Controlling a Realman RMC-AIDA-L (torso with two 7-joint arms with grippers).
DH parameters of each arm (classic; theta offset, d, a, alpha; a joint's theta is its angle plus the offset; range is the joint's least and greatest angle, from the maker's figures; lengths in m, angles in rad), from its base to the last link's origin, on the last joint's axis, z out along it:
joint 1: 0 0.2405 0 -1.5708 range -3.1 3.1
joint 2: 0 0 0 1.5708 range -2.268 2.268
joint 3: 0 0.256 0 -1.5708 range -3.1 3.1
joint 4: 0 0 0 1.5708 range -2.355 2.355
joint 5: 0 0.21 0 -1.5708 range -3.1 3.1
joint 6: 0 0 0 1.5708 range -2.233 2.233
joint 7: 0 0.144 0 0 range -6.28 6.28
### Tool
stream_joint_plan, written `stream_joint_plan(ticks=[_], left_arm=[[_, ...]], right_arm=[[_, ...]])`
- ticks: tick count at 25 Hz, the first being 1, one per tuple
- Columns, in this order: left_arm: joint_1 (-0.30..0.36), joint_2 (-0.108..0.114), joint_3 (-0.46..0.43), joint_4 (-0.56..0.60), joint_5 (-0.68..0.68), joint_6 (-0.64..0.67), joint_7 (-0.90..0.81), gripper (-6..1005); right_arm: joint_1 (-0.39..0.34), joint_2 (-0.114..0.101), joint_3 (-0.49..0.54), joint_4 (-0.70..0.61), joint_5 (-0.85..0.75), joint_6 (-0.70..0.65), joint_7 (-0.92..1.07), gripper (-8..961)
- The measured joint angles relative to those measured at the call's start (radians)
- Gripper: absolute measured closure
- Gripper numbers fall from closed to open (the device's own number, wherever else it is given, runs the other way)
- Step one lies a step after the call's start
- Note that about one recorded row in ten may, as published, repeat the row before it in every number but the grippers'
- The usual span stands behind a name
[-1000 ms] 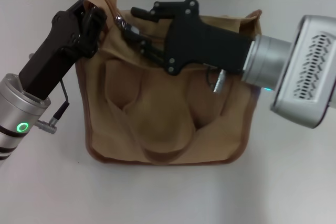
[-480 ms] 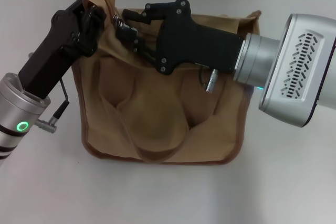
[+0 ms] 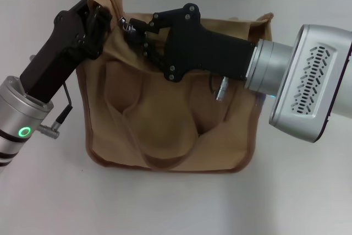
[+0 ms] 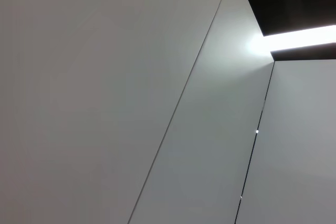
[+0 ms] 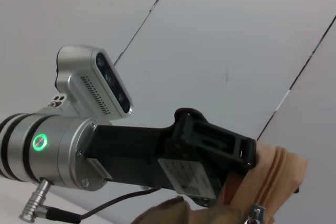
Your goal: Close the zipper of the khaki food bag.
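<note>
Fingers of the right gripper (image 3: 133,28) look part open at the zipper (image 3: 127,24) pull, upper middle of the head view, though partly hidden. Left gripper (image 3: 100,12) clamps the khaki food bag (image 3: 165,119) corner just left; the zipper line runs rightward.

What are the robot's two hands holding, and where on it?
The left tool pinches the khaki food bag at its top corner. The right tool is not yet closed on the zipper pull there.
</note>
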Motion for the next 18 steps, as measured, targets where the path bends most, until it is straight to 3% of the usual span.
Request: stream_joint_plan(ticks=[18], left_arm=[[0.02,0.004,-0.065,0.005,0.0,-0.011,0.011,976]], right_arm=[[-0.026,0.0,0.017,-0.006,0.025,-0.004,-0.003,843]])
